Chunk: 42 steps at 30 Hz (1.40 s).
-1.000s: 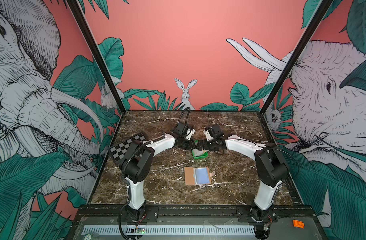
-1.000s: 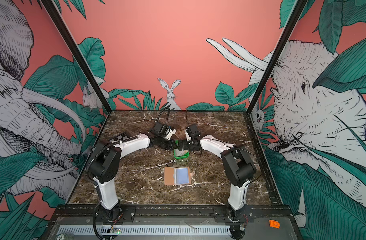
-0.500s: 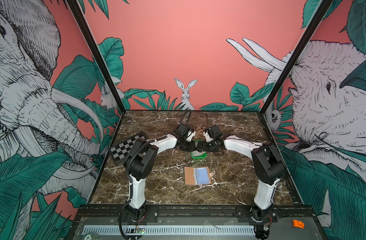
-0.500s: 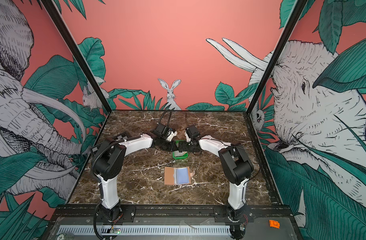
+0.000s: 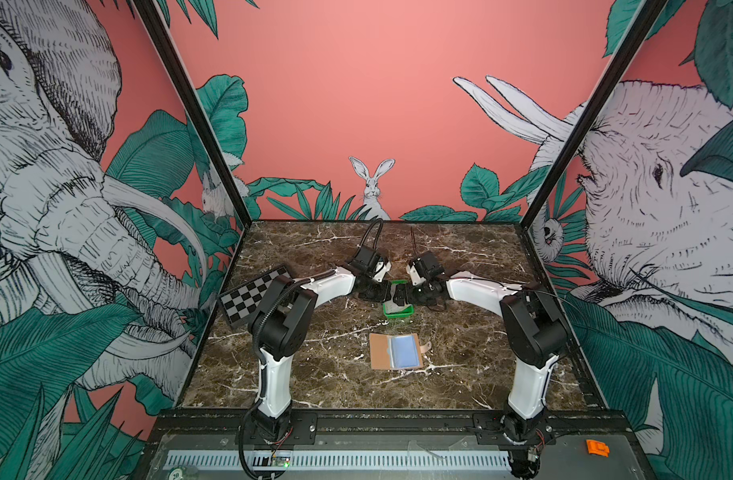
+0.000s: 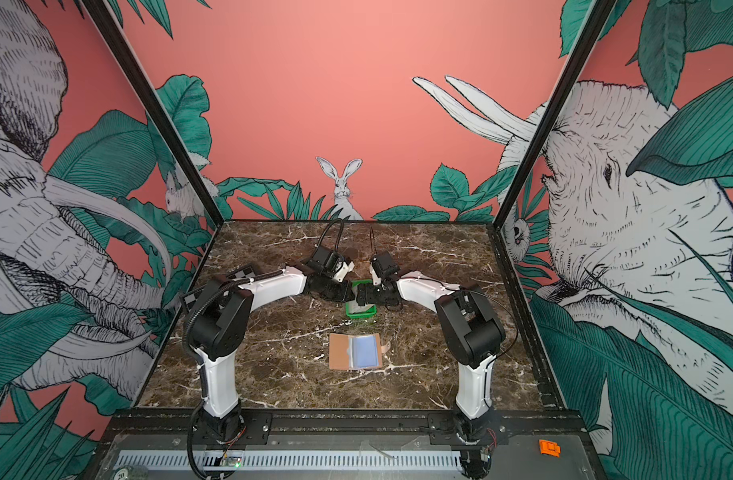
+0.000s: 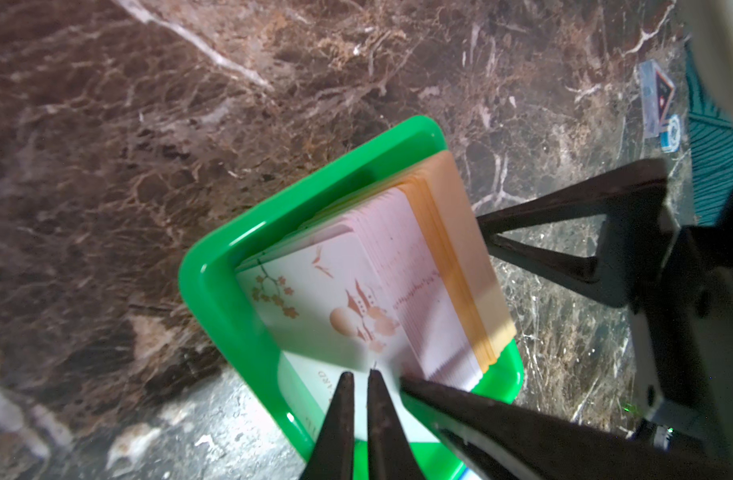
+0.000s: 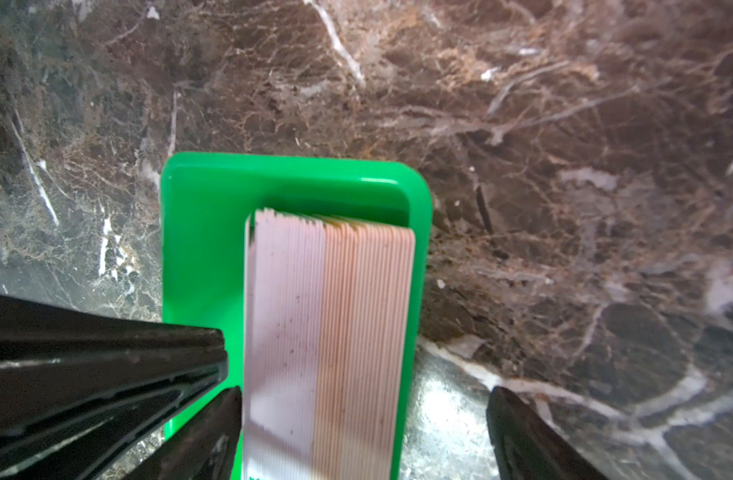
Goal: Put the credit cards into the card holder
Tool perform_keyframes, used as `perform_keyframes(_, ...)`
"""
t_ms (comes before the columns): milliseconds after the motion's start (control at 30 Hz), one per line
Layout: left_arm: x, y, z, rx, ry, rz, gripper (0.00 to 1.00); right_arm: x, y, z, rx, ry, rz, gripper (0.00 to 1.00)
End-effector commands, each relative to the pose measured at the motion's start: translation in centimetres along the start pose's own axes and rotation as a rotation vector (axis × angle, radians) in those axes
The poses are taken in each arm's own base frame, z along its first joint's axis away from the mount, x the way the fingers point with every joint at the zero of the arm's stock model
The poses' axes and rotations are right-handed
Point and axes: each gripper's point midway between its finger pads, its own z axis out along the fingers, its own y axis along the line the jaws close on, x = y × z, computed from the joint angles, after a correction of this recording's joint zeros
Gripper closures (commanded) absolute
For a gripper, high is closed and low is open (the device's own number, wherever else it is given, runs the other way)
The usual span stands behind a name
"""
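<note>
Checkerboard (image 5: 254, 301) is lying at the table's (image 5: 314, 374) left edge, well apart from the work. A small orange piece (image 5: 597, 448) is sitting on the near rail, right. Both arms are crowding over the green tray (image 5: 398, 313) at centre-far, hiding most of its contents in both top views. The wrist views are showing more. The credit cards (image 8: 327, 332) are standing on edge in the tray as a thick stack, whitish in front and peach behind. The front card is leaning out, showing a blossom and tower print. Right gripper (image 8: 362, 399) is straddling the stack, jaws spread wide. Left gripper (image 7: 359, 376) is sitting at an edge of the leaning card, jaws pressed nearly together; a pinch cannot be confirmed. The card holder (image 5: 398, 352) is lying open and flat nearer the camera, apart from the tray, tan flap left, bluish sleeve right.
</note>
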Motion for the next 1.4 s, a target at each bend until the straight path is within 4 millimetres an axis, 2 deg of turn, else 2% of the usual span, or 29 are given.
perform_keyframes(0, -0.1, 0.5, -0.2, -0.028, 0.013, 0.000, 0.89, -0.5, -1.3, -0.7, 0.071, -0.030, 0.020, 0.11)
perform_keyframes(267, 0.0, 0.6, 0.0, -0.029, 0.018, -0.002, 0.89, -1.1, -2.1, -1.5, 0.086, -0.052, 0.039, 0.12)
perform_keyframes(533, 0.2, 0.7, 0.3, -0.026, 0.032, -0.009, 0.89, -1.6, -2.1, -2.2, 0.076, -0.071, 0.037, 0.13)
perform_keyframes(1367, 0.7, 0.4, 1.3, 0.017, 0.054, -0.038, 0.84, -0.3, -1.5, -3.9, 0.029, -0.076, 0.031, 0.13)
